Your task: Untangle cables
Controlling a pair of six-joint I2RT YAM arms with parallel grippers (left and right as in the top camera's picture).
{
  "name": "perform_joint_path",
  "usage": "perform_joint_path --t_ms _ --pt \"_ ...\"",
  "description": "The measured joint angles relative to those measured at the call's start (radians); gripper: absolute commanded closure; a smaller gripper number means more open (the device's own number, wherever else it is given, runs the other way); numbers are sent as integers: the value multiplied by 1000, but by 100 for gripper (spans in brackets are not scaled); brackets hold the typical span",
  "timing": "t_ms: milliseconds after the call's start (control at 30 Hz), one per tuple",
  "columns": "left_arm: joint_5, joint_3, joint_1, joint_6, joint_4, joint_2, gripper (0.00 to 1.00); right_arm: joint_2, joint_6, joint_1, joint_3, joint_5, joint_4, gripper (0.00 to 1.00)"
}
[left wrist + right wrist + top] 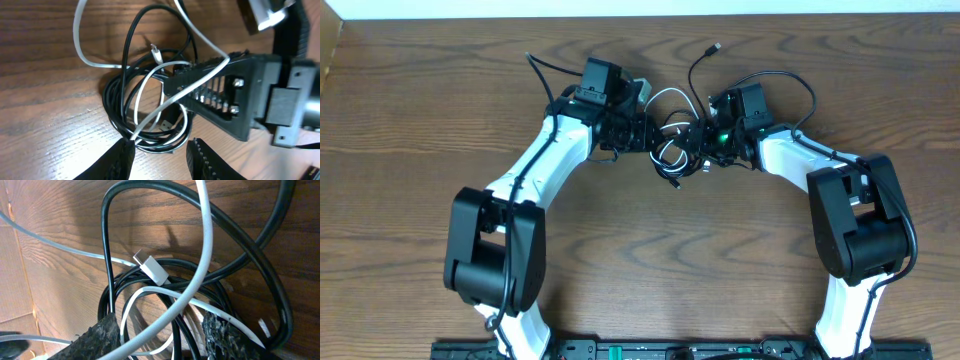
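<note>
Brown wood-grain bench (620,250) fills every view, and the two arms meet near its far middle. In its own wrist view the left claw (160,159) stands open, its two dark fingers apart at the bottom edge. The lower rim of the tangle shows in the gap, but both fingertips are held above the coil, and no grip on a cord can be made out. The right claw (161,327) is likewise parted, with several strands running between its fingers and nothing pinched. Seen from the left wrist, one of the right claw's fingers lies across the coil with a white strand draped over it. Between the claws, the black cable (112,97) is wound in rough loops flat on the wood. The white cable (80,45) threads through them and arcs out beyond. A white plug (150,267) rests on the black loops. Overhead, one thin black end runs away from the knot to a small plug (716,47).
</note>
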Motion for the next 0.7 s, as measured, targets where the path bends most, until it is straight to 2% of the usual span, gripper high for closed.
perform_joint_path --t_ms 267,367,400,433,700 --pt "0 0 0 30 7 79 62 0 -6 0 0 0 0 47" --pt "-1 0 0 32 20 109 76 0 -7 0 0 0 0 47" --pt "-1 0 0 32 24 114 90 0 -7 0 0 0 0 48" --pt "-4 0 0 35 26 116 92 0 -7 0 0 0 0 48" --pt "-23 0 0 33 54 114 93 0 -8 0 0 5 -3 51"
